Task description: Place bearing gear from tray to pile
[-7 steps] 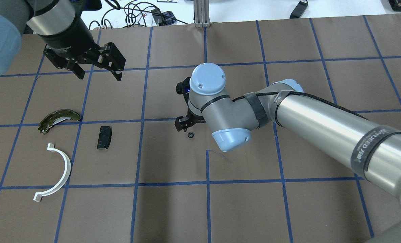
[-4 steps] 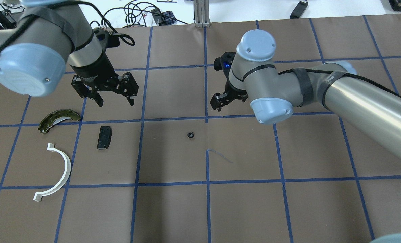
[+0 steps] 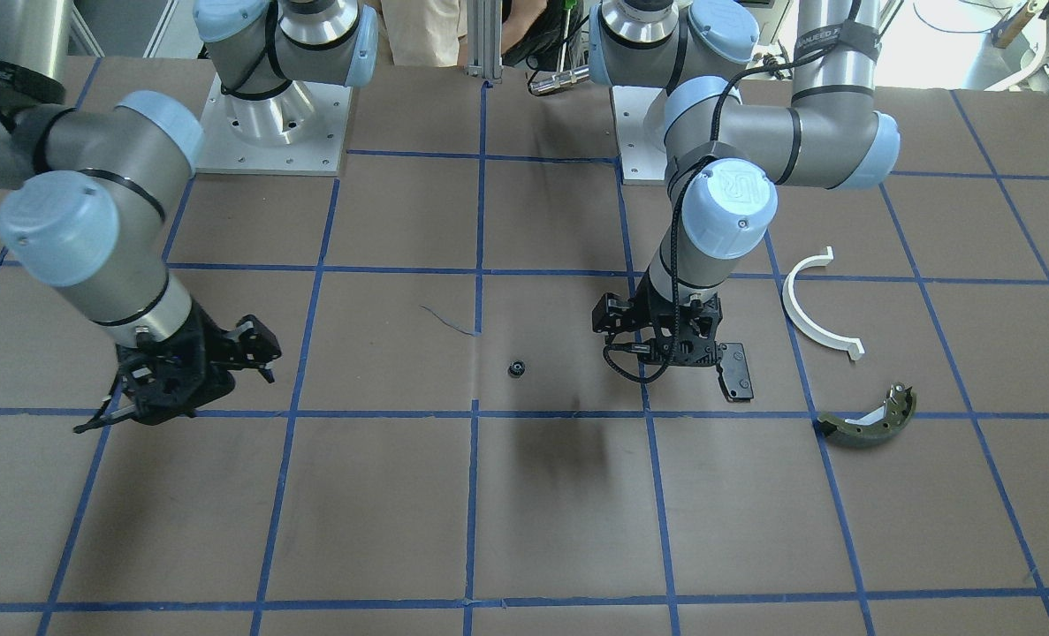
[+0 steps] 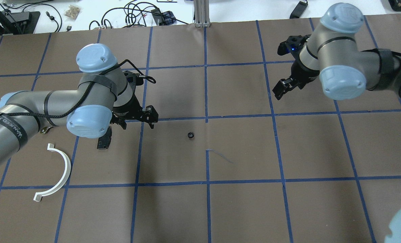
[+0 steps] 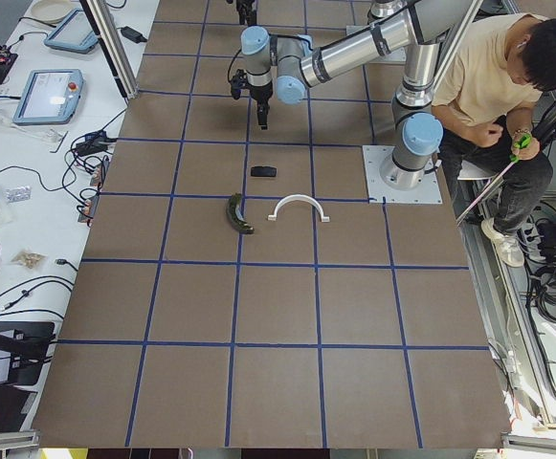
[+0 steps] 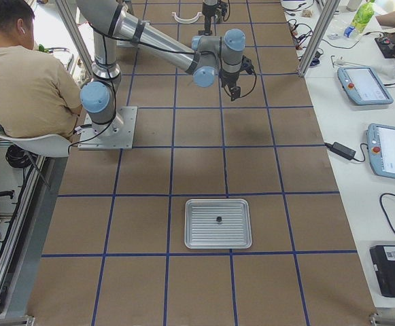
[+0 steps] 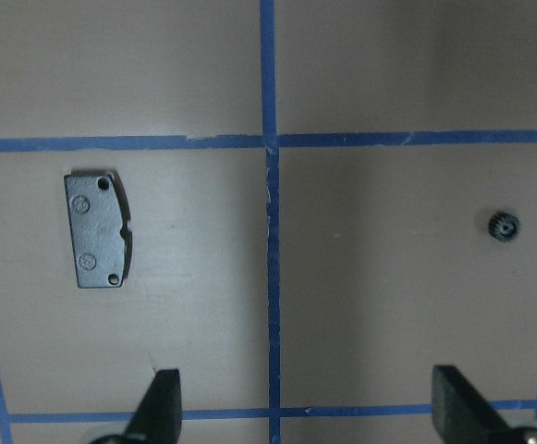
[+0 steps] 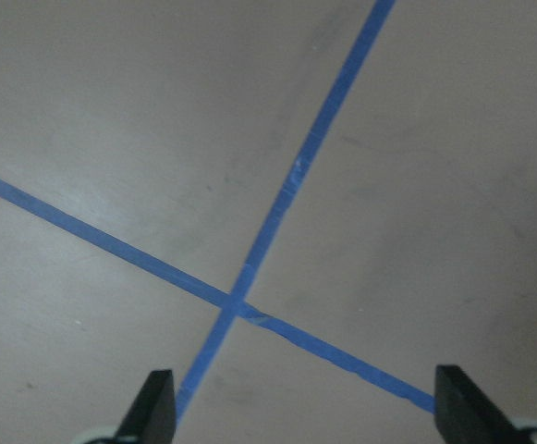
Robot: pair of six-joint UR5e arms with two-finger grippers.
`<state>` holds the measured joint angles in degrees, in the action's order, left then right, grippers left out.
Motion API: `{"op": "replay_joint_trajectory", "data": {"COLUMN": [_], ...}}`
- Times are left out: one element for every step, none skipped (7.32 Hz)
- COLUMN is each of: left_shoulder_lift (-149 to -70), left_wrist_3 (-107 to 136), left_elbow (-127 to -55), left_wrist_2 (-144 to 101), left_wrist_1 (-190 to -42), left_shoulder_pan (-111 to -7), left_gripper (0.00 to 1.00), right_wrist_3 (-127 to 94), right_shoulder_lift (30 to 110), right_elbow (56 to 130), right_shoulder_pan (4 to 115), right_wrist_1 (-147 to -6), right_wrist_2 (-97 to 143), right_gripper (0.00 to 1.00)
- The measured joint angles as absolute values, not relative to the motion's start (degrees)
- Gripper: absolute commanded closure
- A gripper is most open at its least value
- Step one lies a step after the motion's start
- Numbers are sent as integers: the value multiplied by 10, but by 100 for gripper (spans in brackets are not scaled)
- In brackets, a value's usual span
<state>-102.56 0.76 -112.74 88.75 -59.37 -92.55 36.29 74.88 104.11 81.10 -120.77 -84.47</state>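
The bearing gear (image 4: 191, 135) is a tiny black toothed ring lying alone on the brown table, also in the front view (image 3: 516, 368) and the left wrist view (image 7: 503, 226). My left gripper (image 4: 137, 125) is open and empty, hovering left of the gear and just right of the black pad (image 4: 103, 141). The pile holds that pad, a white half-ring (image 4: 61, 170) and an olive brake shoe (image 3: 869, 424), which my left arm mostly hides from overhead. My right gripper (image 4: 281, 89) is open and empty, far right of the gear. The tray (image 6: 200, 238) holds another small black part (image 6: 219, 219).
Blue tape lines grid the brown table cover. Cables (image 4: 136, 13) and an aluminium post (image 4: 202, 13) lie beyond the far edge. A seated person (image 6: 20, 75) is beside the robot base. Tablets (image 6: 394, 149) rest on the side bench.
My right arm has pulled away from the gear to the far right, leaving it on the table. My left arm has come almost straight down to hover beside the black pad.
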Motion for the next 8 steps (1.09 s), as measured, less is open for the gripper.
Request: {"op": "replay_joint_trajectory", "data": {"left_shoulder_lift": [-1041,-1059,-1080,-1106,-1128,-1144,-1152,-1159], "left_wrist_3": [14,32,63,97,118,129,135,136], "left_elbow": [-1132,-1130,-1119,-1098,-1080,-1068,-1065,-1065], "left_wrist_2": [887,886,886,887,890,892,893,893], "left_wrist_1": [-569,-543,-518,-501,-493,-487,-483,-482], "left_shoulder_pan": [-942,-972,-1005,-1037,-1063,-1080,-1088,-1091], "left_gripper": [2,3,2,2,2,2,2,1], "right_wrist_3": [436,504,580,668,743,803,851,891], "right_shoulder_lift": [754,756,757,757,755,751,746,734], "right_elbow": [1040,1038,1036,1028,1017,1004,992,978], "right_shoulder_pan": [760,709,661,610,565,527,497,471], "right_wrist_1": [-1193,-1178,-1170,-1167,-1165,-1165,-1167,-1169], "right_wrist_2": [-848,-850,-855,-867,-879,-897,-911,-917], "right_gripper": [0,0,0,0,1,1,2,2]}}
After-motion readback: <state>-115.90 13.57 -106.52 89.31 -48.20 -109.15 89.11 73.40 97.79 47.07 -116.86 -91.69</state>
